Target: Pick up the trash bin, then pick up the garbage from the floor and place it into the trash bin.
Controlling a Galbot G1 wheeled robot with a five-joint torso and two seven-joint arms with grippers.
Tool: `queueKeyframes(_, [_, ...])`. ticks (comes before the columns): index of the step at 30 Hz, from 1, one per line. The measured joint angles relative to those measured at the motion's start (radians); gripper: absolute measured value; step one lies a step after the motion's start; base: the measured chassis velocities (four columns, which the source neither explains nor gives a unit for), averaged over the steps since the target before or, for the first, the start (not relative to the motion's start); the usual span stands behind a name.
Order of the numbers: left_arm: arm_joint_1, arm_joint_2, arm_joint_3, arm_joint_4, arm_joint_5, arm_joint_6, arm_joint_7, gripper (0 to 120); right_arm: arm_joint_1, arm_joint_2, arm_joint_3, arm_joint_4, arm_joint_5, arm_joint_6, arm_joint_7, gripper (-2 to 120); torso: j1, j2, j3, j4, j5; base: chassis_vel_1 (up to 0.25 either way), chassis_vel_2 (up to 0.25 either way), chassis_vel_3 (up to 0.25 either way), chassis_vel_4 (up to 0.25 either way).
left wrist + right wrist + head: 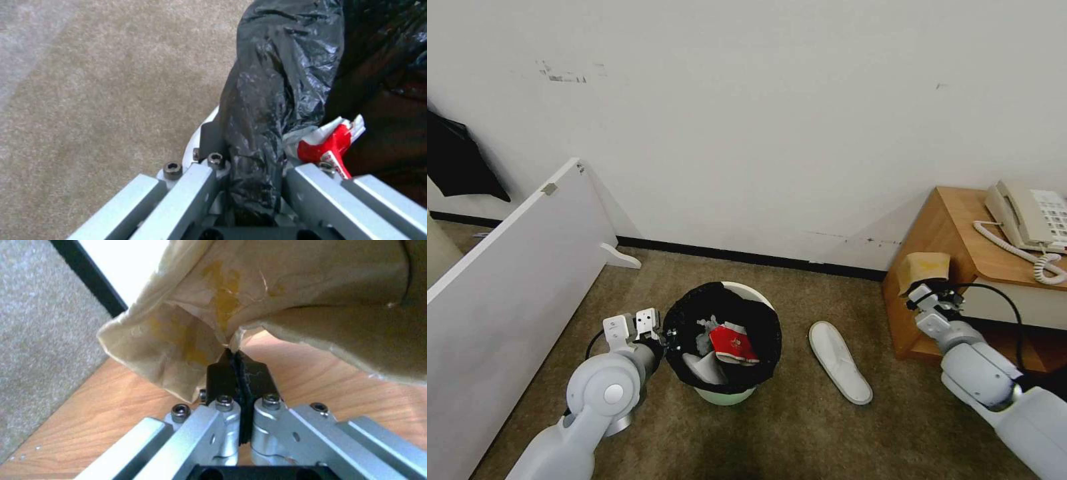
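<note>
The trash bin (740, 288), white with a black bag (285, 66) folded over its rim, is at the centre of the carpet. Inside lie a red-and-white piece of garbage (732, 343) (327, 146), a white slipper and some tissues. My left gripper (664, 333) (251, 160) is shut on the bin's near-left rim, one finger outside and one inside. My right gripper (922, 291) (234, 356) is shut on a crumpled brown paper bag (924, 265) (213, 306), held up beside the wooden cabinet. A white slipper (839, 361) lies on the carpet right of the bin.
A wooden bedside cabinet (954, 220) with a beige telephone (1030, 217) stands at the right, close to my right arm. A white board (507, 267) leans along the left side. The wall and its black baseboard (747, 257) run behind the bin.
</note>
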Motion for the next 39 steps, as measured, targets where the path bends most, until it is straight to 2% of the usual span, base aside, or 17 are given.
queueKeyframes(7, [-0.054,-0.005,0.037,0.017,-0.021,0.009,-0.012,1,-0.002,-0.086,0.014,0.151,0.095,0.039,-0.022,0,0.000,0.000,0.000,0.0001,0.0000,0.000,0.000,0.000,0.000])
queueKeyframes(23, [-0.091,-0.011,0.078,0.023,-0.024,0.021,0.004,1,0.021,-0.158,0.037,0.288,0.210,0.091,-0.053,0,0.000,0.000,0.000,0.0002,0.0000,0.000,0.000,0.000,0.000])
queueKeyframes(25, [-0.113,-0.013,0.104,0.030,-0.024,0.024,0.011,1,0.022,-0.186,0.064,0.327,0.236,0.106,-0.062,0,0.000,0.000,0.000,0.0001,0.0000,0.000,0.000,0.000,0.000])
queueKeyframes(29, [-0.128,-0.017,0.123,0.037,-0.023,0.026,0.011,1,0.023,-0.209,0.084,0.353,0.256,0.113,-0.067,0,0.000,0.000,0.000,0.0000,0.0000,0.000,0.000,0.000,0.000])
queueKeyframes(34, [-0.156,-0.036,0.172,0.050,-0.010,0.029,0.012,1,0.042,-0.277,0.116,0.411,0.349,0.140,-0.068,0,0.000,0.000,0.000,0.0001,0.0000,0.000,0.000,0.000,0.000])
queueKeyframes(39, [-0.179,-0.049,0.199,0.057,-0.006,0.030,0.012,1,0.060,-0.302,0.121,0.432,0.385,0.160,-0.075,0,0.000,0.000,0.000,0.0001,0.0000,0.000,0.000,0.000,0.000])
